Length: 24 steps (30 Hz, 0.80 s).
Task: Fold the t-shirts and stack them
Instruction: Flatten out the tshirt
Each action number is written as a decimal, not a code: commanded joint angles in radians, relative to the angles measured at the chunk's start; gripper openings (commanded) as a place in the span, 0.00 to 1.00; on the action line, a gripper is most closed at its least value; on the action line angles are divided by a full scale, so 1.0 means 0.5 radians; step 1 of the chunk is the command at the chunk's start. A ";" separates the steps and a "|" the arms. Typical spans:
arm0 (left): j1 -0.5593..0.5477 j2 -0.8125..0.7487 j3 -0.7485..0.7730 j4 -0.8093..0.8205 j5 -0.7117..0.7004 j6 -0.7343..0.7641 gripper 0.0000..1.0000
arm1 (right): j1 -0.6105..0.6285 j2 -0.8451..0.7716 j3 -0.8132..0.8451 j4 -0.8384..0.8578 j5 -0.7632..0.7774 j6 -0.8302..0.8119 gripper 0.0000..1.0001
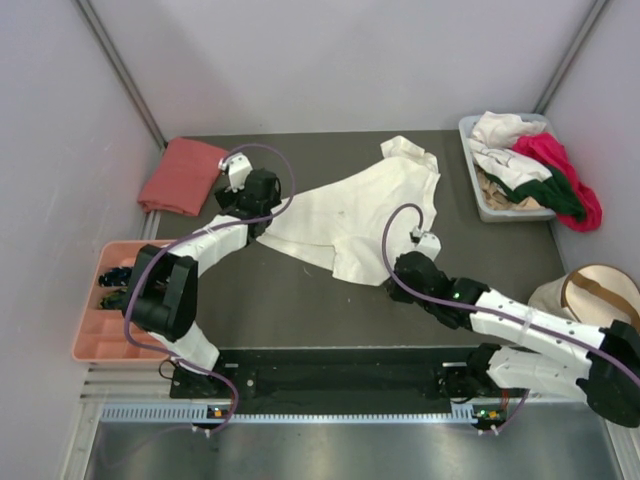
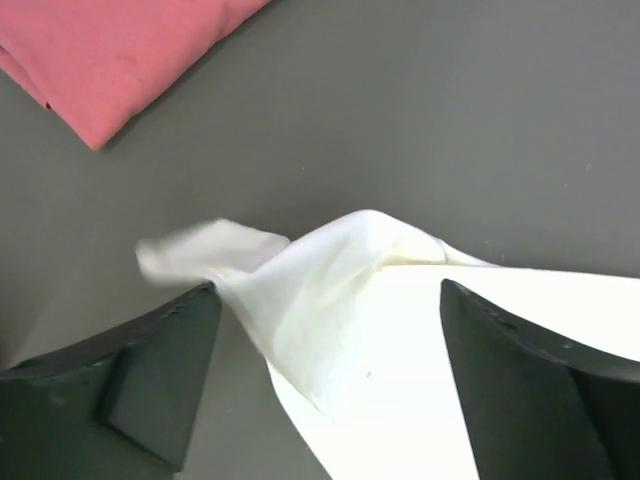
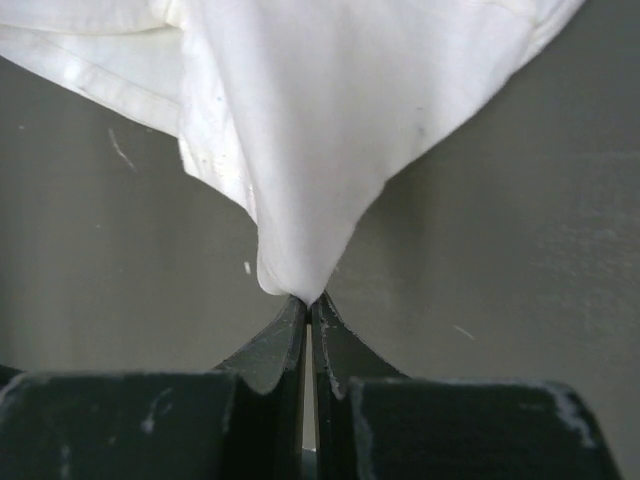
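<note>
My right hand [image 3: 308,302] pinched a corner of the cream shirt [image 1: 350,215], which lay on the worktop [image 1: 290,305]. My left hand [image 2: 330,300] gaped wide around another corner. I judged it should close firmly before stretching.

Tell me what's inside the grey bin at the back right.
Heaped t-shirts, white, magenta and dark green, spilling over the rim of the bin. A tan cloth beneath them is visible.

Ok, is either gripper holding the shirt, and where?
The right gripper is shut on a pinched point of the cream shirt, at its near edge. The left gripper is open around a corner, gripping nothing.
</note>
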 commanded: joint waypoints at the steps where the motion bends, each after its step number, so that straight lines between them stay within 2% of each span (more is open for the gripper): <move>1: -0.028 -0.056 -0.013 -0.045 -0.031 -0.013 0.99 | 0.029 -0.200 -0.021 -0.403 0.168 0.070 0.00; 7: -0.037 -0.139 -0.056 -0.073 -0.040 -0.025 0.99 | 0.029 -0.479 0.019 -0.805 0.450 0.159 0.00; 12: -0.037 -0.114 -0.084 -0.155 0.003 -0.077 0.99 | 0.020 -0.519 0.123 -1.026 0.585 0.175 0.00; 18: -0.074 -0.166 -0.206 -0.198 0.000 -0.169 0.99 | 0.014 -0.559 0.200 -1.164 0.714 0.218 0.00; 24: -0.065 -0.200 -0.259 -0.361 -0.144 -0.258 0.99 | -0.002 -0.605 0.221 -1.220 0.760 0.202 0.00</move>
